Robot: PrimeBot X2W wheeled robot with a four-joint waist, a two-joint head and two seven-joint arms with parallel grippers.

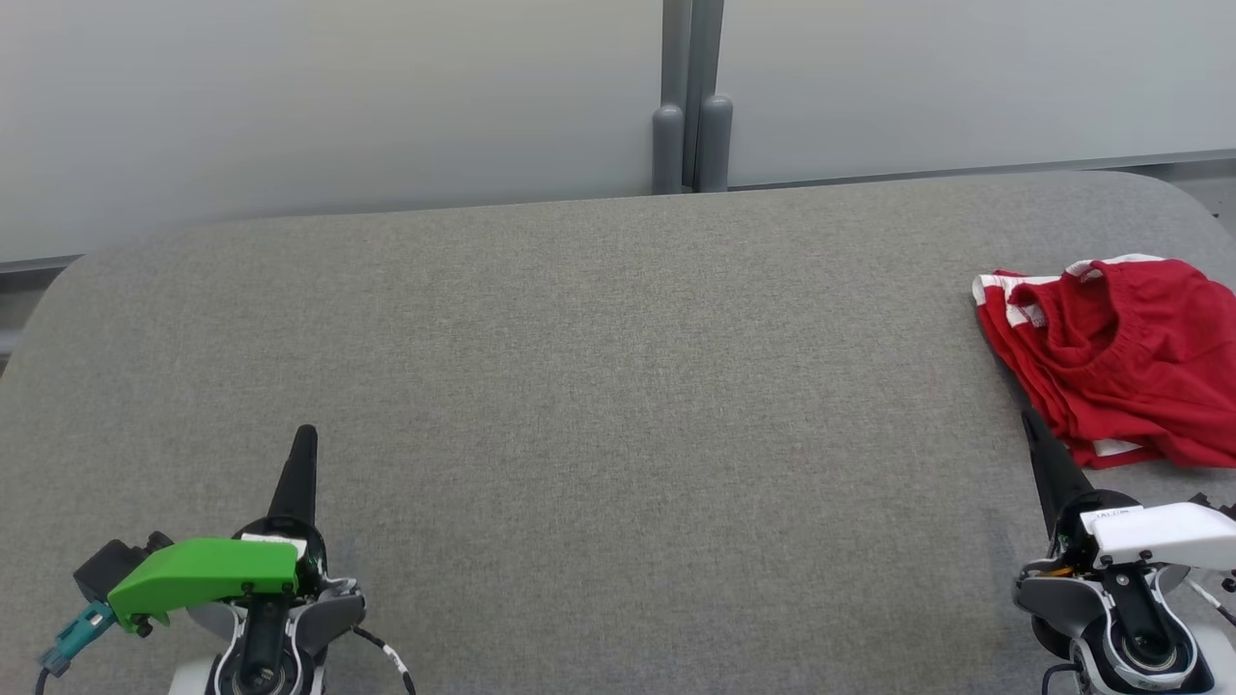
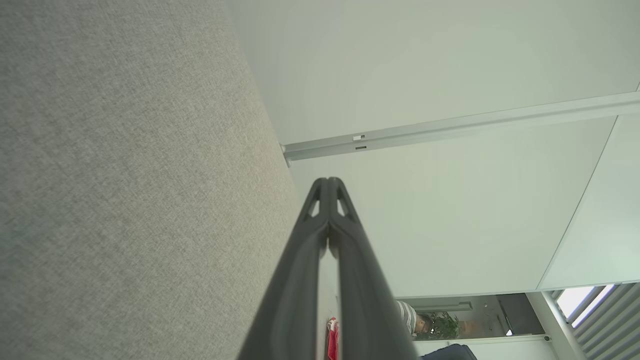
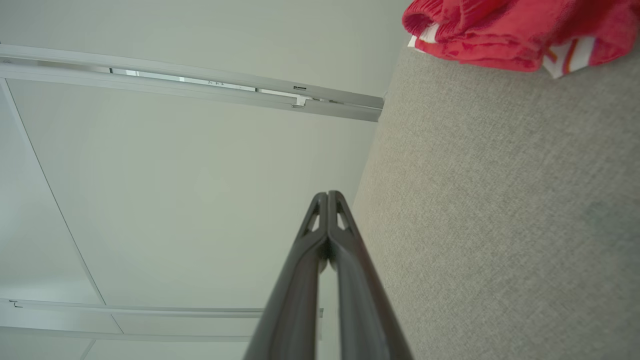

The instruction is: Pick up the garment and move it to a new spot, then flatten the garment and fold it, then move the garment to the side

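Note:
The garment point(image 1: 1110, 357) is a folded red piece with white stripes, lying at the right edge of the grey table point(image 1: 599, 386). It also appears at the top right of the right wrist view as a garment point(image 3: 515, 30), and as a red sliver of garment point(image 2: 332, 342) between the fingers in the left wrist view. My right gripper point(image 1: 1027, 417) is shut and empty, its tip just short of the garment's near edge. My left gripper point(image 1: 305, 431) is shut and empty at the lower left, far from the garment. Each wrist view shows its own fingers point(image 2: 327, 182) point(image 3: 327, 195) pressed together.
A pale wall with a grey post point(image 1: 691, 125) stands behind the table's far edge. The wide fabric surface stretches between the two grippers. A person point(image 2: 412, 320) and a plant show far off in the left wrist view.

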